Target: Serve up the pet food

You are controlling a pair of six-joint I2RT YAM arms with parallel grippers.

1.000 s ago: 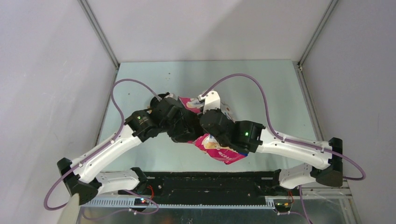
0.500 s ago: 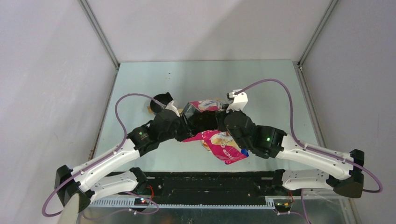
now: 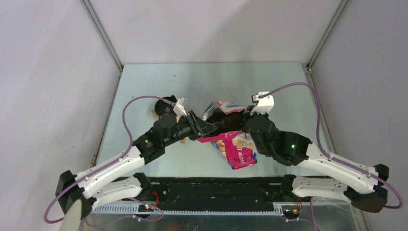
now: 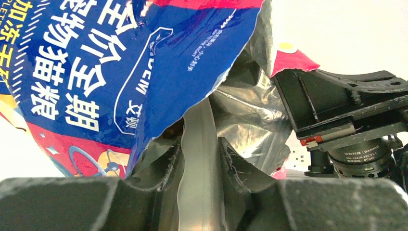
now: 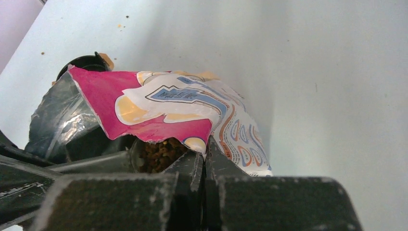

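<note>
1. Left gripper [image 4: 198, 166]: clamped on the flat handle of the clear scoop [image 4: 195, 122]. The scoop's far end runs into the torn mouth of the bag [image 4: 96, 72] and is hidden there.
2. Right gripper [image 5: 204, 159]: jaws together, pinching the bag's rim and holding the mouth lifted and open above the table [image 3: 269, 86].
3. Pet food [image 5: 161, 151]: brown kibble, inside the bag, just behind my right fingertips. I cannot tell whether any is in the scoop.
4. Dark round dish [image 3: 166, 102]: on the table, beyond my left wrist, apart from the bag. Probably the serving vessel; contents unreadable.
5. Step in hand, as I judge it: filling the scoop inside the bag. Nothing served yet that I can see.
6. Next move calls for: a level withdrawal of the scoop through the narrow mouth, a steady right-hand hold on the rim, then a carry to the dish and a tip.
</note>
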